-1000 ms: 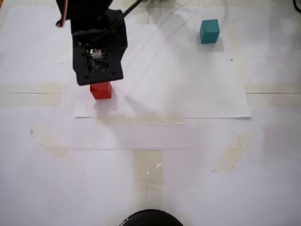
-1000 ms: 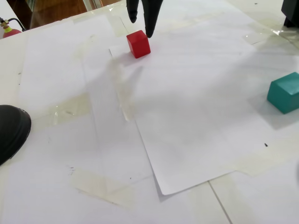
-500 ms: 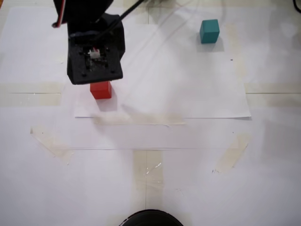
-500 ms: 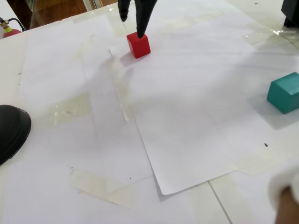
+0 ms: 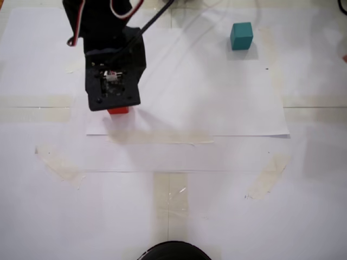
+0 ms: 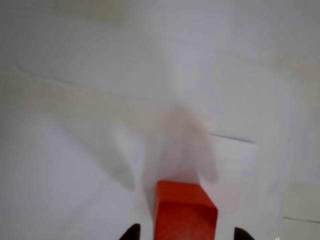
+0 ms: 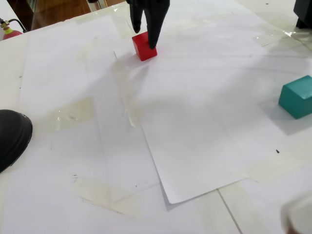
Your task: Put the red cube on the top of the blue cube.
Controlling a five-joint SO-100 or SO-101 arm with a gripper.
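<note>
Right up against the wrist cam the red cube [image 6: 184,212] sits on the paper between the spread, not-yet-clamped fingers of the gripper [image 7: 145,35], so I'd say nothing's lifted yet and the blue cube [image 5: 241,36] waits well apart, bare on top.

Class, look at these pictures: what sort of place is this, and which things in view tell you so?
Probably a hobby or lab tabletop set up for robot practice. White paper sheets are taped flat as a work surface, a small black arm's gripper stands over a red cube, and a teal cube waits apart.
</note>
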